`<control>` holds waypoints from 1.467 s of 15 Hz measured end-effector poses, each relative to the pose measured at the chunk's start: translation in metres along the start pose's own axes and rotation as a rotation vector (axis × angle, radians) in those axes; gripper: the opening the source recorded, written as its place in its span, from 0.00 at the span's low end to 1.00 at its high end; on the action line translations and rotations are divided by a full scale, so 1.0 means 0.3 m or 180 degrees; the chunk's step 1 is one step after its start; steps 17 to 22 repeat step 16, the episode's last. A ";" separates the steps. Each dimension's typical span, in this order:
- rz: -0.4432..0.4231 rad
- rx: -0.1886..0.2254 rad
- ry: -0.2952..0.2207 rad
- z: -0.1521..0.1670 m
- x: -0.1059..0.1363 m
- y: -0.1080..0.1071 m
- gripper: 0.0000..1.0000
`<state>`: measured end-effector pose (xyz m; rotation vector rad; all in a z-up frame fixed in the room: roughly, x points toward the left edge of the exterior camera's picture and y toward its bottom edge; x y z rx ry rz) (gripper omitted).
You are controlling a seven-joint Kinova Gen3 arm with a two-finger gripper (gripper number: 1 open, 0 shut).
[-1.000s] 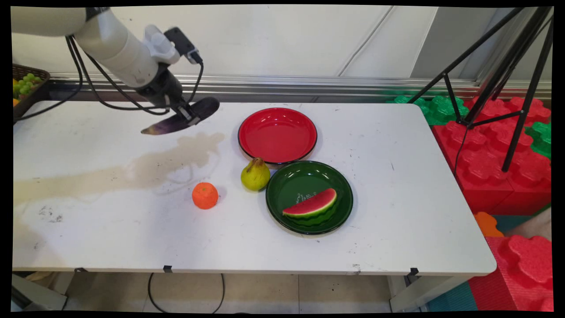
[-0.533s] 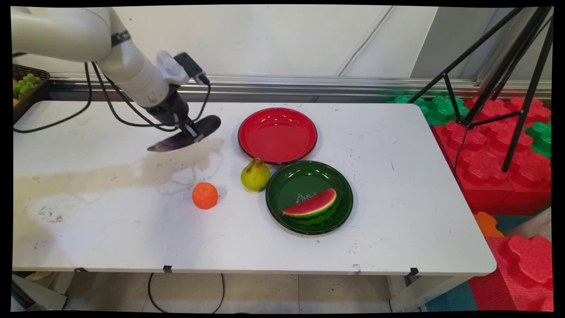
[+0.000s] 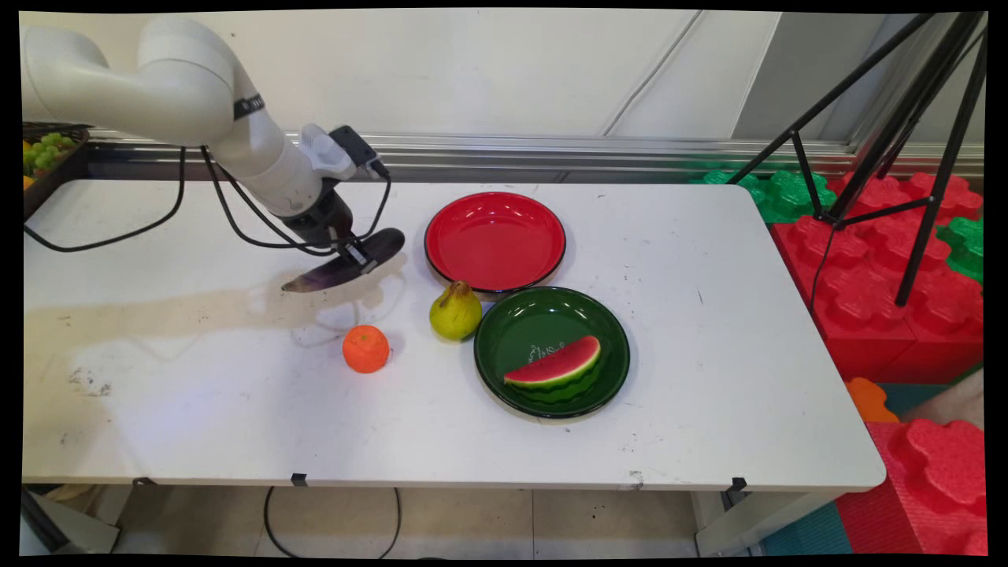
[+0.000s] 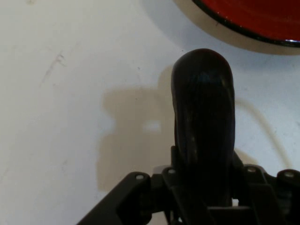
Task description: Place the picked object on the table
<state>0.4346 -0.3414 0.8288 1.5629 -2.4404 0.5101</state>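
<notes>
Count, relative to the red plate (image 3: pixel 494 240): 2 plates, the green plate (image 3: pixel 520 323) just in front; 1 eggplant (image 3: pixel 346 261) left; 1 pear (image 3: pixel 455 311), 1 orange (image 3: pixel 365 348), 1 watermelon slice (image 3: pixel 554 365) in front.

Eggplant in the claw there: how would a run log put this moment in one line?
gripper: shut on eggplant | held above table | nearest: red plate | also: orange, pear

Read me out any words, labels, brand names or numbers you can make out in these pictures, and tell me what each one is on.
None can be read.
White marks on the green plate, just above the watermelon slice: too small to read.
Dark band on the arm, above the gripper holding the eggplant: any lettering is illegible.
</notes>
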 end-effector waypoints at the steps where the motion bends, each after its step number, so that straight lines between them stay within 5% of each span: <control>1: -0.0010 -0.0016 -0.0002 0.014 -0.001 0.003 0.00; 10: -0.0038 -0.0069 0.0035 0.074 -0.015 0.017 0.00; 11: -0.0036 -0.0070 0.0042 0.076 -0.016 0.018 1.00; 22: 0.0028 -0.0070 0.0092 0.081 -0.020 0.019 1.00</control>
